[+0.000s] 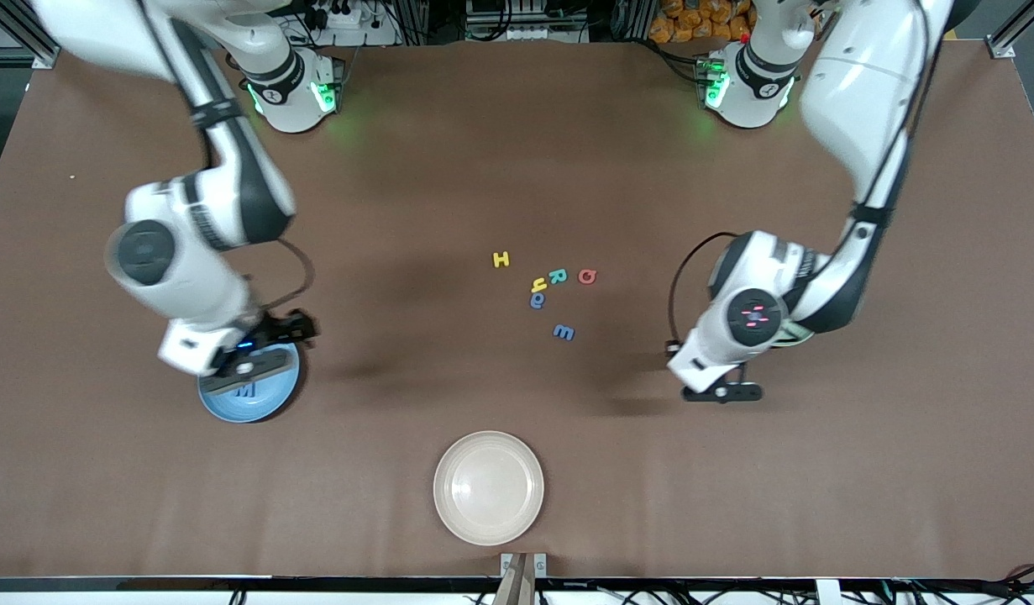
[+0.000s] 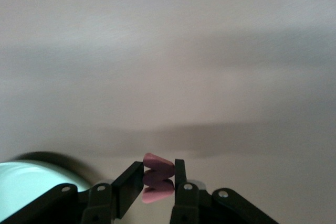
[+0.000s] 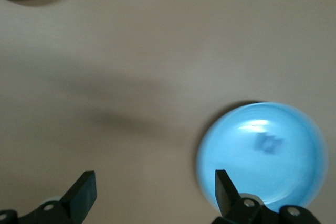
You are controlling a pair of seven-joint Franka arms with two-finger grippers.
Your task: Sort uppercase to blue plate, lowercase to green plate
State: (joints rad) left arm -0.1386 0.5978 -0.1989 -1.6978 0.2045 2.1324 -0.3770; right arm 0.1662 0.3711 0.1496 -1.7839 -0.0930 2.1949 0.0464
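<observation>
Transfer of the red w [image 2: 157, 162] to the green plate [image 2: 23, 182], shown mid-carry. My left gripper [image 2: 159, 182] is pinched nearly shut on this lowercase letter, which is held between the fingertips with its edges against the pads. In the front view the same gripper [image 1: 722, 391] hangs over bare table at mid-height of the frame, toward the left arm's end, and the green plate [image 1: 800, 337] shows only as a pale sliver under my wrist, slightly higher in the frame. In the left wrist view its rim fills the bottom corner just beside my fingers, so the letter is not yet over the plate. I judge that a short sideways shift toward that rim is what the drop turns on.

My right gripper [image 1: 248, 370] hovers with its fingers spread wide and holding nothing, above the blue plate [image 1: 275, 402] low in the frame at the right arm's end. The dark blue M [image 1: 246, 391] lies flat on that plate.

Unsorted letters sit in a loose cluster at frame centre, between the two arms: yellow H [image 1: 501, 260], teal R [image 1: 558, 276], red Q [image 1: 586, 276], yellow h [image 1: 538, 286] and two blue lowercase letters [image 1: 537, 300] [image 1: 564, 333]. I judge my left gripper the nearer to them
</observation>
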